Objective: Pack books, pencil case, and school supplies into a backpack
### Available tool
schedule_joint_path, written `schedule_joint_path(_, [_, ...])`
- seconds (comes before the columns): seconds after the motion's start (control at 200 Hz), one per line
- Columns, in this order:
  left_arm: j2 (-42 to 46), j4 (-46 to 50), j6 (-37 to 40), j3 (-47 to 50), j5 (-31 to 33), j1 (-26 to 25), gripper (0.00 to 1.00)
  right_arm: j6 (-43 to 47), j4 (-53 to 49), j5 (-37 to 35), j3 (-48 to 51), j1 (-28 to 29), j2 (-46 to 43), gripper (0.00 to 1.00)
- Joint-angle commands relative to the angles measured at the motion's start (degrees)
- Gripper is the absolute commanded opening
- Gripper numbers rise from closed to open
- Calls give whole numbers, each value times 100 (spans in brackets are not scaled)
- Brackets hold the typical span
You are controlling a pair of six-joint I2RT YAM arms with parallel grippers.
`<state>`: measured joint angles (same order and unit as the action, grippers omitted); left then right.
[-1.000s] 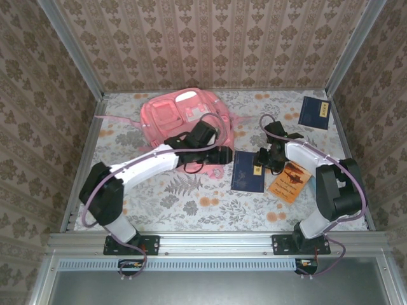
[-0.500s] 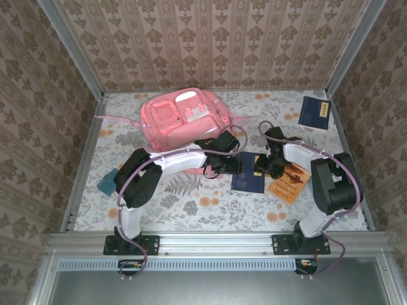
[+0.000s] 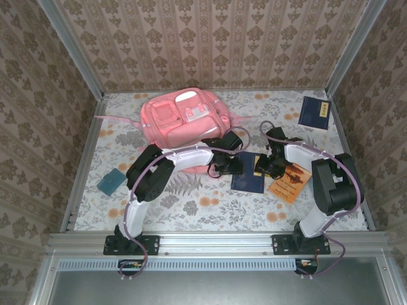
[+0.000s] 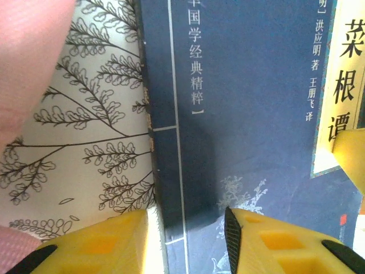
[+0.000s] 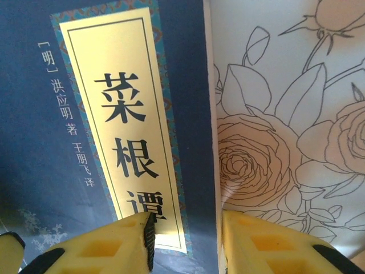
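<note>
Top camera, landmark: I take the near navy book (image 3: pixel 248 173), flat on the floral tablecloth (image 3: pixel 191 203), as my reference.
Top camera, backpack: the pink backpack (image 3: pixel 181 117) lies beyond and to the left of that book, front pockets up.
Top camera, other books: the orange-brown book (image 3: pixel 290 180) sits tilted just right of the near navy book. The far navy book (image 3: pixel 315 112) lies well beyond it to the right.
Top camera, stray item: a small teal object (image 3: pixel 112 180) lies far to the book's left, too small for me to name.
Top camera, arms: the left gripper (image 3: pixel 236 166) is down at the book's left edge and the right gripper (image 3: pixel 259 166) at its right edge.
Left wrist, left gripper (image 4: pixel 185 240): its yellow fingers (image 4: pixel 97 245) are parted astride the book's (image 4: pixel 251 114) left edge, one over the cloth and one over the cover, with nothing clamped. Pink fabric (image 4: pixel 28 51) lies left of the book.
Right wrist, right gripper (image 5: pixel 185 242): its fingers (image 5: pixel 274 245) are parted astride the book's (image 5: pixel 51 182) right edge, beside the gold title label (image 5: pixel 120 131). One finger is over the cover and one over the rose-print cloth, and nothing is grasped.
</note>
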<state>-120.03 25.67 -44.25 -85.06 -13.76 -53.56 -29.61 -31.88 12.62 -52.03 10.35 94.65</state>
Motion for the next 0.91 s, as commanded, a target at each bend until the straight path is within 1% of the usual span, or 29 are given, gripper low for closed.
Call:
schedule_joint_path(0.0, [-107,-27,-131,-107,-338,21,40,111,77,473,182,22,-5,35])
schedule_joint_path(0.14, [-40,-573,-255,105,-855,135,40,104,316,763,213,25,52,32])
schedule_joint_path(0.215, [54,-716,-243,147,-1005,179,39,93,340,891,211,27,44,30])
schedule_joint_path(0.295, [187,-559,-76,128,-800,191,39,54,317,1021,195,33,-83,28])
schedule_joint_path(0.42, [78,0,183,-2,-345,196,33,-36,140,955,82,49,-480,25])
schedule_joint_path(0.52, [-44,27,216,29,-294,193,31,-131,-104,893,53,82,-800,20])
schedule_joint_path(0.55, [-72,20,213,34,-292,189,31,-158,-121,906,56,100,-866,18])
schedule_joint_path(0.64, [-141,10,189,39,-285,192,29,-219,-99,1060,70,157,-948,12])
schedule_joint_path(0.715, [-161,9,195,36,-253,190,29,-267,-73,1093,64,205,-931,9])
schedule_joint_path(0.805, [-157,13,236,33,-241,191,26,-282,-73,1004,44,239,-896,5])
schedule_joint_path(0.88, [-114,54,283,23,-233,201,26,-266,-128,844,3,243,-911,0])
schedule_joint_path(0.9, [-87,60,315,4,-230,205,27,-265,-154,788,-11,246,-921,0])
